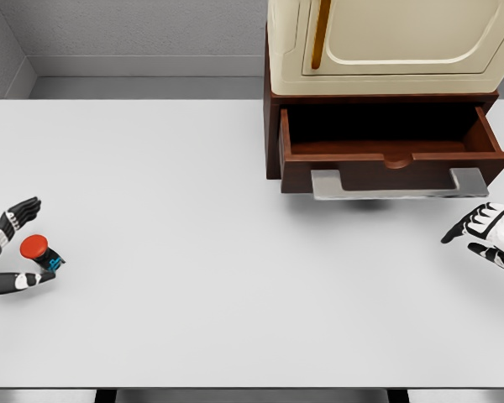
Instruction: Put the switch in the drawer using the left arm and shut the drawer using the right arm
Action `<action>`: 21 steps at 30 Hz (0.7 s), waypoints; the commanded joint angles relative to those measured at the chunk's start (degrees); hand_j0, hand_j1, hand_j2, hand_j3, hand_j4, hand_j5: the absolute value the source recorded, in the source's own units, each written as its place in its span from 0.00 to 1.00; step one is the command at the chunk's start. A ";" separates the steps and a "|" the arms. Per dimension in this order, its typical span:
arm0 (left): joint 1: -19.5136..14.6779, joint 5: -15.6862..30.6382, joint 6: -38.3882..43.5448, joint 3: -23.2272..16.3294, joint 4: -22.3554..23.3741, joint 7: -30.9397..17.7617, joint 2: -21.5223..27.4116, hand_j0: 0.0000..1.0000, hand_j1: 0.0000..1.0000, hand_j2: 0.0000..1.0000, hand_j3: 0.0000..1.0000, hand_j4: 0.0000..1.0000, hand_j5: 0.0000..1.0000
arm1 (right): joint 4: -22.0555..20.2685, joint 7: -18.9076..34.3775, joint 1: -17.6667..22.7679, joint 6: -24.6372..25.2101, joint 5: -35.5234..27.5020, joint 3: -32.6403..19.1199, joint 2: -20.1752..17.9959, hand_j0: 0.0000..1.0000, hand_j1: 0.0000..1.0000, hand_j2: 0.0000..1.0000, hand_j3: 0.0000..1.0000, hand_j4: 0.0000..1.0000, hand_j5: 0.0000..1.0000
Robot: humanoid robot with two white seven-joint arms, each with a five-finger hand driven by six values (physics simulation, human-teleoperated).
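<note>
Switch, red cap on a dark base with a teal bit, sits on the white table at the far left edge. I see my left hand around it: fingers spread wide above it, thumb below, the switch in the gap between. I cannot tell whether anything touches it. Drawer is pulled open under the cream cabinet, well apart from the switch, at upper right; its inside looks dark. Metal handle runs along its front. My right hand hovers just below the handle's right end, fingers loosely extended, holding nothing.
</note>
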 commanded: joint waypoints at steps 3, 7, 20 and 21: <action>0.00 -1.46 0.06 -0.22 0.65 -0.02 -1.19 1.00 1.00 1.00 1.00 1.00 1.00 | 0.34 -0.06 0.00 -0.03 -0.44 -0.08 -0.17 0.59 0.59 0.59 0.59 0.59 0.59; 0.00 -1.46 0.06 -0.22 0.56 -0.02 -1.19 0.83 0.83 0.83 0.83 0.83 0.83 | 0.25 -0.41 0.00 -0.03 -0.44 -0.08 -0.17 0.60 0.60 0.60 0.60 0.60 0.60; 0.09 -1.37 0.06 0.04 1.62 -0.02 -1.01 0.70 0.70 0.70 0.70 0.70 0.70 | 0.43 -0.32 0.00 -0.03 -0.26 -0.08 -0.17 0.61 0.61 0.61 0.61 0.61 0.61; 0.09 -1.37 0.06 0.13 1.62 -0.02 -1.01 0.70 0.70 0.70 0.70 0.70 0.70 | 0.43 -0.32 0.09 -0.03 -0.26 -0.08 -0.17 0.61 0.61 0.61 0.61 0.61 0.61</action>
